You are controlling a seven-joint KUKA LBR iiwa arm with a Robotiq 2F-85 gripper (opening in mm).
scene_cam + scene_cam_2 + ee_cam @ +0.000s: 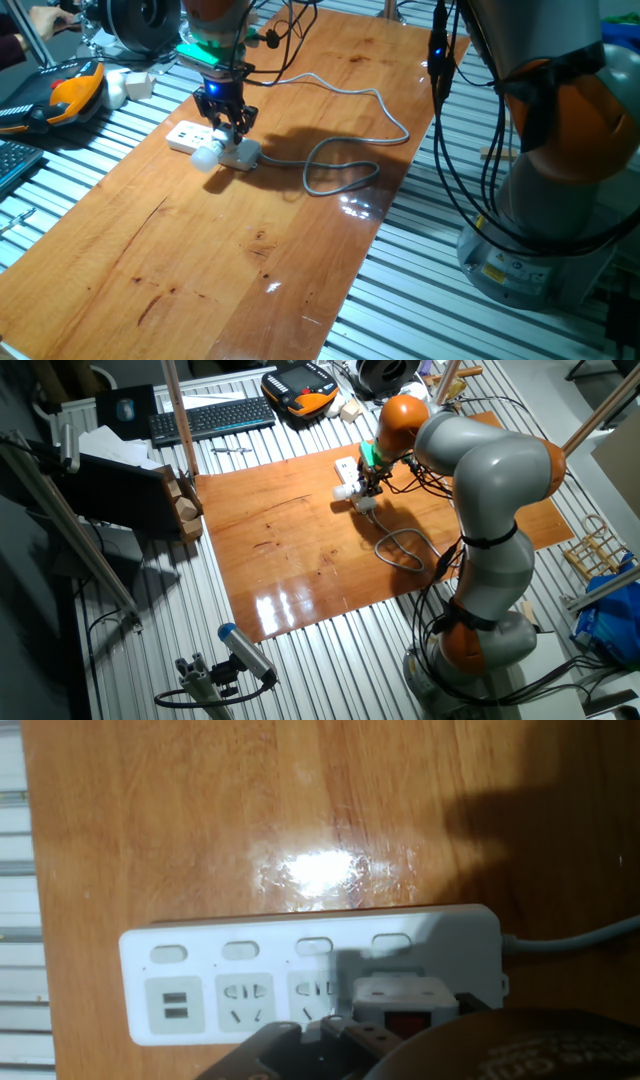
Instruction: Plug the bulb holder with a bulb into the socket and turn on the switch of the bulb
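Hand view: gripper (345,1040), grip unclear, over bulb holder (405,1000) at socket (300,970) cable end.

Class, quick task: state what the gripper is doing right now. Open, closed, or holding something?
Gripper: down over the bulb holder on the socket; whether it grips the holder cannot be told.

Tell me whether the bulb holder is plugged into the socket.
Plugged in: the bulb holder sits on the socket over its outlet nearest the cable. Whether it is fully seated, I cannot tell.
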